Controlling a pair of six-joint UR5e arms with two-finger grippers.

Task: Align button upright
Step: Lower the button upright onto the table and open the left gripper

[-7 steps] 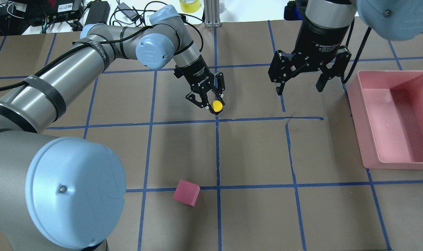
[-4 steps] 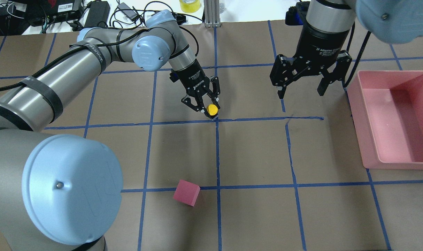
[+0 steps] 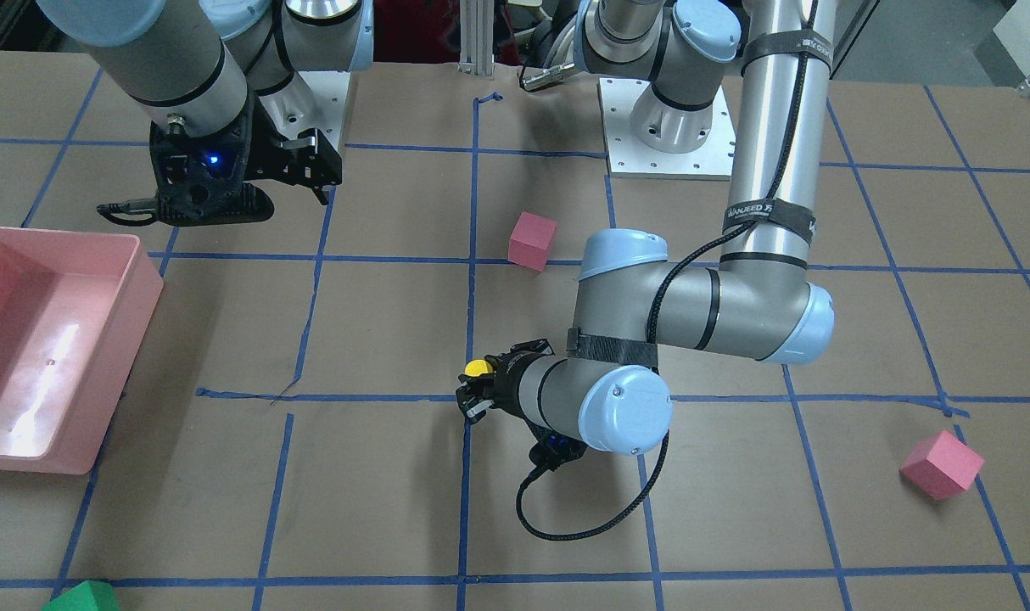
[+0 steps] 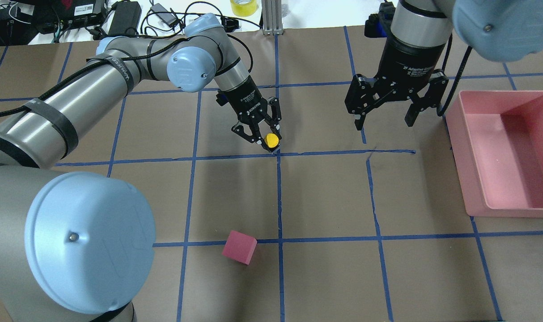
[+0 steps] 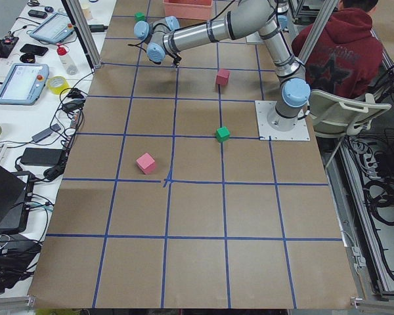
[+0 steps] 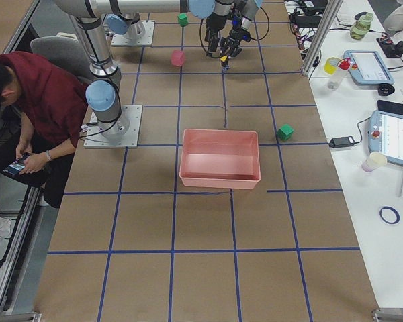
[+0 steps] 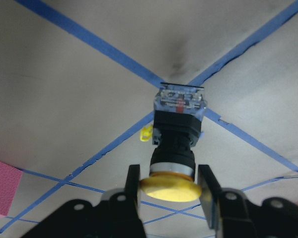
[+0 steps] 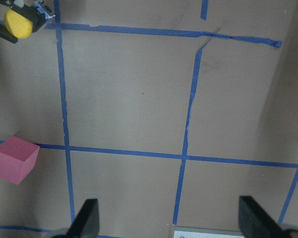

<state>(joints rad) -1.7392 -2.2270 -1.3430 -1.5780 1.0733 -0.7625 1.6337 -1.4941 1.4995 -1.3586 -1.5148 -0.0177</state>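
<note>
The button (image 4: 271,140) has a yellow domed cap and a black and grey base. My left gripper (image 4: 265,136) is shut on the button at its cap. In the left wrist view the fingers (image 7: 134,183) flank the cap (image 7: 169,188), and the base (image 7: 181,99) points down at a blue tape crossing. I cannot tell if the base touches the table. The button is held tilted and also shows in the front view (image 3: 478,367). My right gripper (image 4: 383,118) is open and empty, above the table to the right of the button.
A pink bin (image 4: 504,91) stands at the right edge. A pink cube (image 4: 239,247) lies near the front of the table, and another pink cube (image 3: 942,463) lies far on my left. A green cube (image 3: 82,596) sits at the far edge beyond the bin.
My left gripper has moved a little to the left and lower with the button still in it. My right gripper has barely shifted and stays open.
</note>
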